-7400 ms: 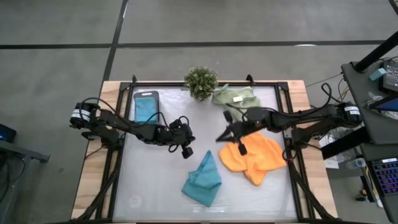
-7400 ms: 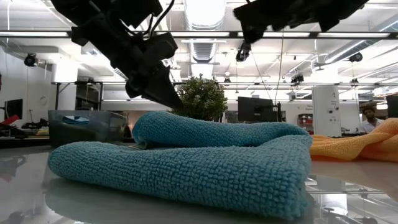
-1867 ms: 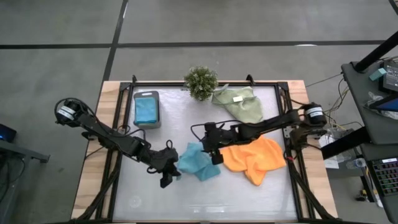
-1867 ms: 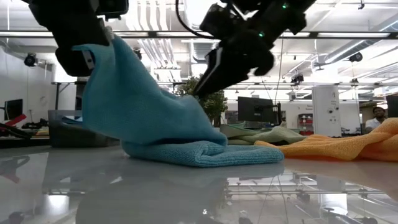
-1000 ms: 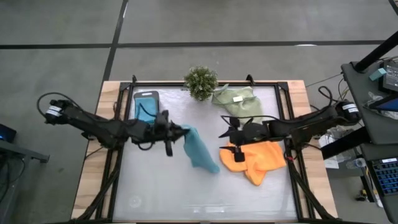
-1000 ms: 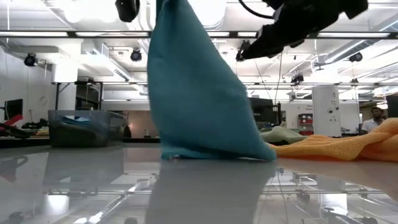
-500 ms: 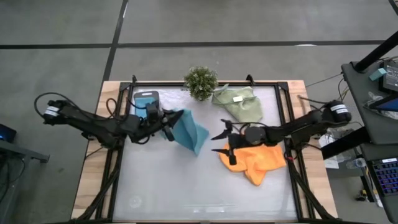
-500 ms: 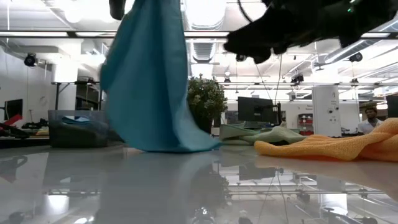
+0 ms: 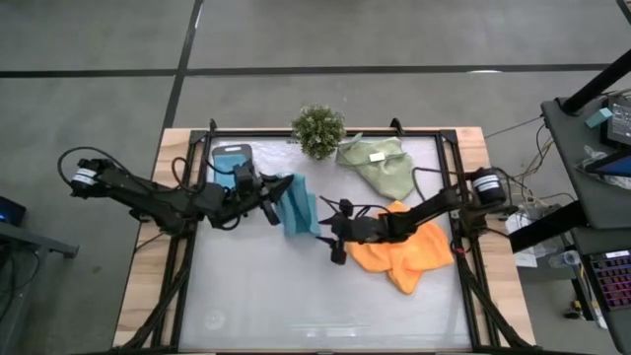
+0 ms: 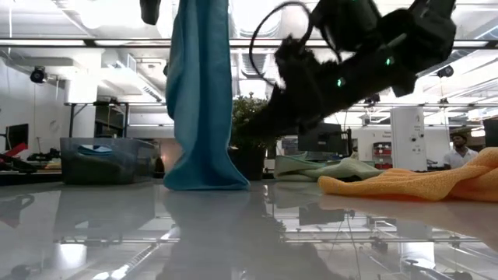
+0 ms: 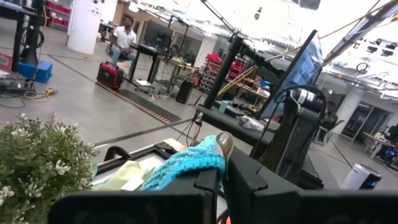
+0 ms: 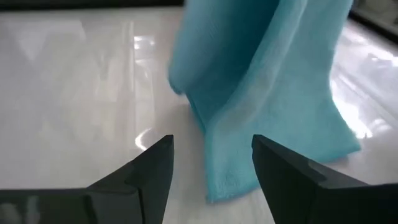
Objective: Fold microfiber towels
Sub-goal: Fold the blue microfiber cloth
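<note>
A teal-blue microfiber towel point(image 9: 298, 204) hangs in a narrow column point(image 10: 200, 93) under my left gripper point(image 9: 274, 200), which is shut on its top. My right gripper point(image 9: 333, 235) stands open just to the right of the towel's lower end point(image 12: 267, 93) and touches nothing. An orange towel point(image 9: 406, 254) lies crumpled under the right arm. A sage-green towel with a white tag point(image 9: 380, 163) lies at the far right. Another teal towel point(image 9: 231, 170) lies in the dark tray point(image 9: 215, 158). My left gripper pinches a bunched upper part of the teal towel point(image 11: 186, 163) between its two shut fingers, which reach in roughly level from the table's left. The towel hangs slack below the fingers, with its lower end point(image 10: 206, 180) on the table.
A small bushy plant point(image 9: 317, 128) stands at the far edge in the middle. The tray sits at the far left. The nearest strip of the white table point(image 9: 296, 306) is bare. A person point(image 10: 459, 152) shows in the room behind.
My left gripper has carried the teal towel up and toward the far left. The towel has drawn in from a wide slanting drape to a narrow hanging column, its lower end sliding along. My right gripper has moved left off the orange towel toward the teal towel's lower end.
</note>
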